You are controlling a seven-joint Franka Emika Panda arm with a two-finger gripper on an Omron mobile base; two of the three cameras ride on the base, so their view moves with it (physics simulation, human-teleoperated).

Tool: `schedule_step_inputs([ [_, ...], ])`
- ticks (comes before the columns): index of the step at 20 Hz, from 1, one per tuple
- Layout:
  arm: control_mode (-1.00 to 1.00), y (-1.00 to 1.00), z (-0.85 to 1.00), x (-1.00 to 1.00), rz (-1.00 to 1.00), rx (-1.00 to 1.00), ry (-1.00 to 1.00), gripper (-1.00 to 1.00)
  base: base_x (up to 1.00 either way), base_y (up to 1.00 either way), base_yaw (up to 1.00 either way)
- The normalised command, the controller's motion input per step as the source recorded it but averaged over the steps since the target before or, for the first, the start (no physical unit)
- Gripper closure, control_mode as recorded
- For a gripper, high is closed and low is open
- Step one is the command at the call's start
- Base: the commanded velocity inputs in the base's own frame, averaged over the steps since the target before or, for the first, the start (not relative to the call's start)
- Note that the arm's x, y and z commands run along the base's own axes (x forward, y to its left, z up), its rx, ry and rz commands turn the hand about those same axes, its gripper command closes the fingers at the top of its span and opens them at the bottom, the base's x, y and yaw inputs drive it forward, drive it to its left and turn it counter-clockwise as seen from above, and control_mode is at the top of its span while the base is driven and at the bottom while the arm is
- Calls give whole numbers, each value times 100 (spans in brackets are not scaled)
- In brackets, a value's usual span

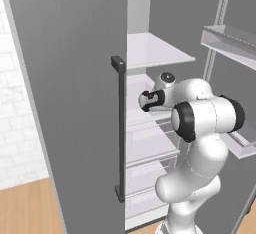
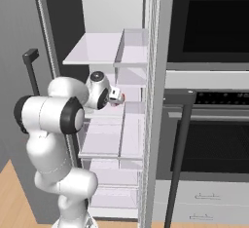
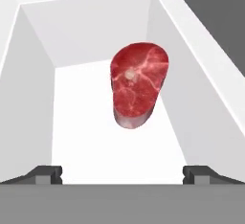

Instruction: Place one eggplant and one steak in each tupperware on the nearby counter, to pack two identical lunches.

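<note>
- The arm point(image 1: 200, 123) reaches into the open fridge point(image 2: 112, 124), at the level of a middle shelf.
- Its gripper point(image 3: 122, 173) is spread wide, fingertips point(image 3: 45, 174) far apart, holding nothing.
- A red steak point(image 3: 139, 84) lies in the white bin point(image 3: 95, 141) ahead of the fingertips, nearer the right wall.

Both base views flank the open fridge point(image 1: 150, 128); hand view peers inside.
</note>
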Motion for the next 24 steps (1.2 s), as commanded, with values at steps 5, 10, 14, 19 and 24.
schedule_step_inputs([
  [5,-100,-3,-27,55,-4,0,5,-100,0,0,0],
  [10,-100,-9,-29,33,-13,0,6,-100,0,0,0],
  [14,-100,-1,-25,64,-11,0,3,-100,0,0,0],
  [19,-100,0,-17,80,-7,0,6,-100,0,0,0],
  [24,-100,0,-44,34,-7,0,16,100,0,0,0],
])
